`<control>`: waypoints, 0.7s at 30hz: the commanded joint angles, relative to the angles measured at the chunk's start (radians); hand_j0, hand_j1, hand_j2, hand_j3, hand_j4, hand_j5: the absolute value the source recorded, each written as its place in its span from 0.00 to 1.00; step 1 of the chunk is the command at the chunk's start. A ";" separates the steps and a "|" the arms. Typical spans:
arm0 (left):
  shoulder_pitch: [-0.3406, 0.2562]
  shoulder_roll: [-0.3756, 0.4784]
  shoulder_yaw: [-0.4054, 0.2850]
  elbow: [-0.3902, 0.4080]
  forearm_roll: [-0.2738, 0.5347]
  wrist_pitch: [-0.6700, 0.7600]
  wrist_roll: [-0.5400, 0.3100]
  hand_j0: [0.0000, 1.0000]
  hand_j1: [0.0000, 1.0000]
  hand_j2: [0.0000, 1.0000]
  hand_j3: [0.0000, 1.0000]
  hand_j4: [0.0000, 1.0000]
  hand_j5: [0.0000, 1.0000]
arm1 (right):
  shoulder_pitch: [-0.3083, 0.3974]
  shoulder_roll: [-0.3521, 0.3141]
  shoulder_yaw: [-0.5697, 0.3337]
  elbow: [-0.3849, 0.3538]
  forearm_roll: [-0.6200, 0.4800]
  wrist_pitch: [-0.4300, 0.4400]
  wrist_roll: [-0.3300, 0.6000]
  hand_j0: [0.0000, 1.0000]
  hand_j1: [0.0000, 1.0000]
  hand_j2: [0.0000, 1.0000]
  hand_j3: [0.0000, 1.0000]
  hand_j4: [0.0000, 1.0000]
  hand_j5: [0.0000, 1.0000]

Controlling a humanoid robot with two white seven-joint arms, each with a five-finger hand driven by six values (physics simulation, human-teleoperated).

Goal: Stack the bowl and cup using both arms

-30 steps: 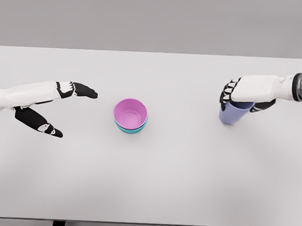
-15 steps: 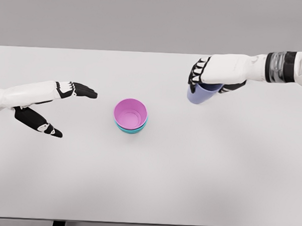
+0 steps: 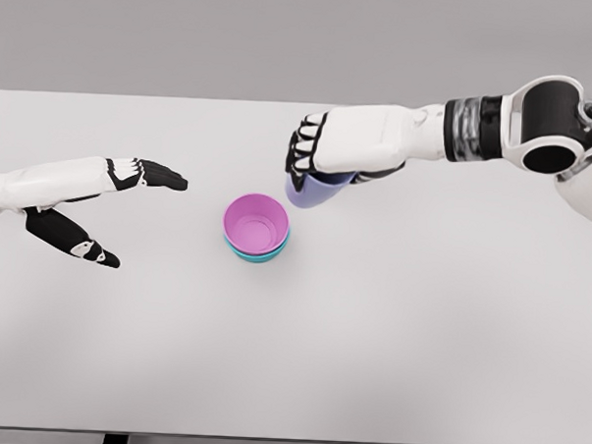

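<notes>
A pink bowl point(image 3: 256, 223) sits nested in a teal bowl point(image 3: 260, 254) near the middle of the white table point(image 3: 370, 333). My right hand point(image 3: 318, 164) is shut on a lavender cup point(image 3: 312, 191), held tilted in the air just up and right of the bowls, its lower edge close to the pink rim. Most of the cup's top is hidden by the fingers. My left hand point(image 3: 120, 209) hovers at the left, fingers spread and holding nothing, well apart from the bowls.
The table's far edge runs across the top of the view and its near edge point(image 3: 286, 440) along the bottom. Nothing else stands on it.
My right hand has carried the lavender cup leftwards from the table's right side to just beside the bowls. The left hand has barely moved.
</notes>
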 commanded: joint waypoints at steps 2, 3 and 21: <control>0.000 0.002 0.001 0.000 0.008 0.003 0.000 1.00 1.00 1.00 1.00 1.00 1.00 | 0.000 0.019 0.004 -0.043 -0.008 0.003 -0.001 0.52 0.52 0.52 0.52 0.52 0.52; 0.000 0.000 0.001 0.000 0.008 0.003 0.000 1.00 1.00 1.00 1.00 1.00 1.00 | 0.000 0.019 0.007 -0.061 -0.008 0.003 -0.001 0.52 0.52 0.52 0.52 0.52 0.52; 0.000 0.000 -0.001 -0.002 0.008 0.003 0.000 1.00 1.00 1.00 1.00 1.00 1.00 | -0.005 0.102 0.059 -0.011 0.001 0.003 -0.001 0.53 0.53 0.53 0.53 0.53 0.53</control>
